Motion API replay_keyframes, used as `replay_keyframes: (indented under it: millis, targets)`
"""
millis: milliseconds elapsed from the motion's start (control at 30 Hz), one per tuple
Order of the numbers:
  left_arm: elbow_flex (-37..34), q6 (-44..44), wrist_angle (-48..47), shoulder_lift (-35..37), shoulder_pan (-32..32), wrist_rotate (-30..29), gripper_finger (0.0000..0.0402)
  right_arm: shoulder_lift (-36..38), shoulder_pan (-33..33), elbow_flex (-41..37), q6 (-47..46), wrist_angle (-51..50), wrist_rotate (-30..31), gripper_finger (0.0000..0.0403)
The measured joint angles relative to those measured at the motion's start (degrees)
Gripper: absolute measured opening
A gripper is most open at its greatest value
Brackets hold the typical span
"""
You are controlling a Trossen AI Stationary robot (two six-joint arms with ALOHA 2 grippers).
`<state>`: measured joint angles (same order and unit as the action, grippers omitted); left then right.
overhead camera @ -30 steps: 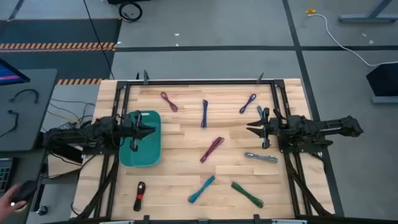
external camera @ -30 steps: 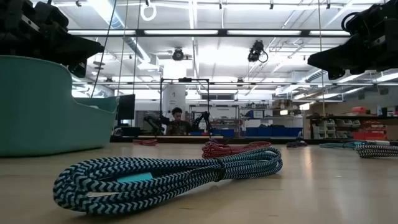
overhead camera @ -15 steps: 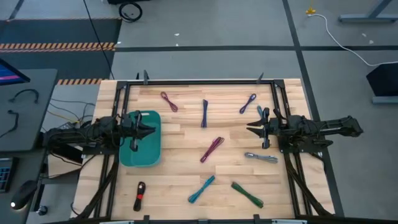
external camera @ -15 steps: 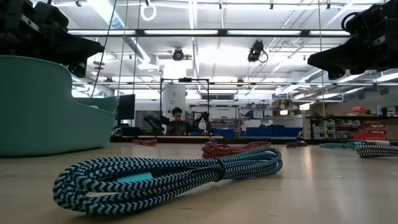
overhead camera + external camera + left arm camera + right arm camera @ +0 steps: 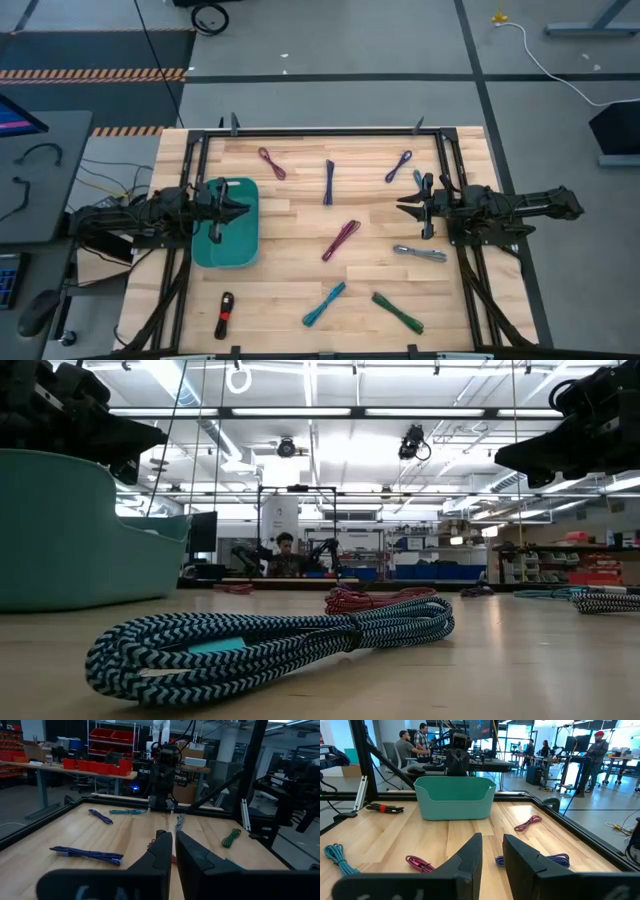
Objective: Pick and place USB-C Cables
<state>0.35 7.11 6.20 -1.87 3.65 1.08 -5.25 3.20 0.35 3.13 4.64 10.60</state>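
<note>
Several coiled USB-C cables lie flat on the wooden table: purple (image 5: 271, 163), blue (image 5: 329, 182), purple-blue (image 5: 399, 165), magenta (image 5: 341, 240), grey (image 5: 420, 253), teal (image 5: 324, 304), green (image 5: 397, 311), red-black (image 5: 224, 315). The teal tray (image 5: 225, 245) stands at the left. My left gripper (image 5: 246, 208) hovers over the tray, shut and empty. My right gripper (image 5: 401, 207) hovers above the table at the right, its fingers a narrow gap apart and empty. Both point toward the table's middle.
A small teal cable (image 5: 418, 178) lies just far of my right gripper. A black frame (image 5: 320, 130) runs around the table edges. In the low view the teal cable (image 5: 270, 645) lies nearest the camera. People (image 5: 417, 742) are in the room beyond.
</note>
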Motion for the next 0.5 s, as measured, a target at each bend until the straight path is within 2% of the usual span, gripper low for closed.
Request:
replay_keyframes:
  millis: [100,200,333,400,500]
  targets:
    - [0.00,4.56,7.07,0.00,-0.03,0.20,0.0032,0.01,0.00,-0.01,-0.01,0.00,0.01,0.0082]
    - [-0.01,20.04,19.35,0.01,-0.07,-0.21,0.0037,-0.01,0.01,0.00,0.00,-0.01,-0.01,0.0082]
    - [-0.01,32.60,31.30,-0.12,-0.07,-10.80,0.0036,-0.01,0.02,-0.01,-0.01,-0.02,-0.01,0.0082]
    - [0.42,34.65,33.53,-0.28,-0.07,-14.60,0.0033,0.00,0.01,0.01,0.01,0.00,-0.01,0.0082]
    - [3.71,34.05,30.42,-1.57,-0.07,-15.19,0.0028,0.01,0.00,-0.01,-0.01,-0.02,0.01,0.0082]
